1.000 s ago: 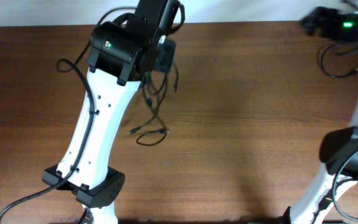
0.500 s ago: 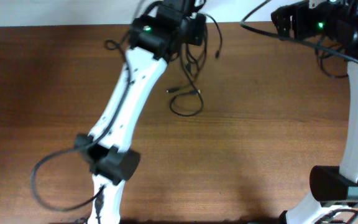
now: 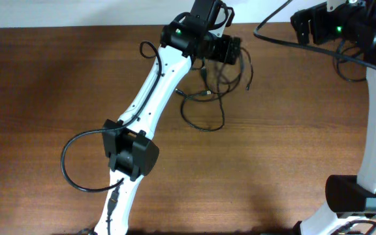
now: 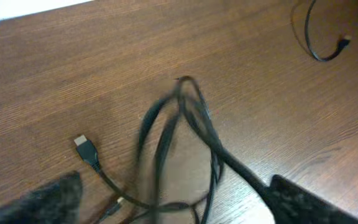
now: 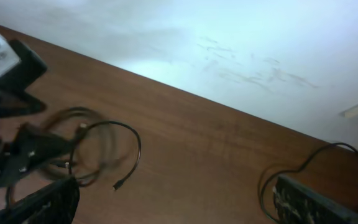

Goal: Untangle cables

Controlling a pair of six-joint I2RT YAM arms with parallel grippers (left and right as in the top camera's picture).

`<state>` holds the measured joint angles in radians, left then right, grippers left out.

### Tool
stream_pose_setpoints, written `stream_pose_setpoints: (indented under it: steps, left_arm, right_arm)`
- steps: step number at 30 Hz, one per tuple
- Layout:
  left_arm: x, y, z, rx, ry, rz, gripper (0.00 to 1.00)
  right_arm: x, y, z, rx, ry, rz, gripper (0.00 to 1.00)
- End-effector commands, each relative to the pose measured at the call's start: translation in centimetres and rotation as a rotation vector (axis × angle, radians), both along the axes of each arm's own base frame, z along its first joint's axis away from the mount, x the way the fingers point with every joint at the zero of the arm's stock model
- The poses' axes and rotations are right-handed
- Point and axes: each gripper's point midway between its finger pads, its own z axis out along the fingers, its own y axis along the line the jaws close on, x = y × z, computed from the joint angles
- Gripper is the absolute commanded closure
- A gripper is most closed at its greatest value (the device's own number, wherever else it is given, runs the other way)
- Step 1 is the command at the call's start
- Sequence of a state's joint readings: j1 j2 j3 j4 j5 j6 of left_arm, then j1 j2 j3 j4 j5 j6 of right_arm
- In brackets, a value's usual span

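The cables (image 3: 209,94) are thin black cords lying in a loose tangle near the table's back edge, with a loop trailing toward the front. My left gripper (image 3: 232,51) hangs over the tangle's far side, open. In the left wrist view, blurred strands (image 4: 182,118) run between the wide-apart fingers (image 4: 306,202), and one strand lies against the right finger. A small plug (image 4: 86,149) rests on the wood. My right gripper (image 3: 300,23) is open and empty at the back right. In the right wrist view, a cord end (image 5: 118,184) points toward it.
A separate black cord (image 3: 338,68) curls on the table at the far right, also visible as a cord (image 4: 307,37) in the left wrist view. The white wall runs along the table's back edge. The left arm's white links (image 3: 150,91) slant across the middle.
The left arm swung right along the back edge, dragging the tangle with it. Its jaws went from shut to wide open. The cords now lie farther right.
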<state>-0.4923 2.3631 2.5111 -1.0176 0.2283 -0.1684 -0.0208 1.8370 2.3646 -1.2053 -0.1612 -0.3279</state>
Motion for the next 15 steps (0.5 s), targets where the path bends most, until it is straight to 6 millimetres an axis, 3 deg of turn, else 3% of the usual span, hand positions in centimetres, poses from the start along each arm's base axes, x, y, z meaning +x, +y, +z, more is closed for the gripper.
stream_pose_setpoints:
  steps: [1, 3, 6, 10, 15]
  left_arm:
    - [-0.5, 1.1, 8.1, -0.079, -0.135, 0.01, 0.01]
    - [-0.9, 3.0, 11.3, -0.057, -0.202, 0.066, 0.01]
    - [-1.9, 6.7, 14.3, 0.035, -0.271, 0.187, 0.01]
    - [-3.7, 10.1, 16.0, 0.11, -0.278, 0.265, 0.01]
    - [-4.6, 11.0, 15.9, 0.132, -0.251, 0.269, 0.01]
  right_arm:
    - [-0.4, -0.7, 0.1, -0.03, 0.002, -0.03, 0.01]
    - [-0.5, -0.6, 0.0, -0.029, 0.007, -0.029, 0.01]
    - [-0.5, -0.7, 0.0, -0.02, 0.009, -0.036, 0.01]
    - [-0.4, -0.4, -0.2, 0.02, 0.022, -0.051, 0.01]
    - [-0.2, 0.3, -1.0, 0.048, 0.047, -0.021, 0.01]
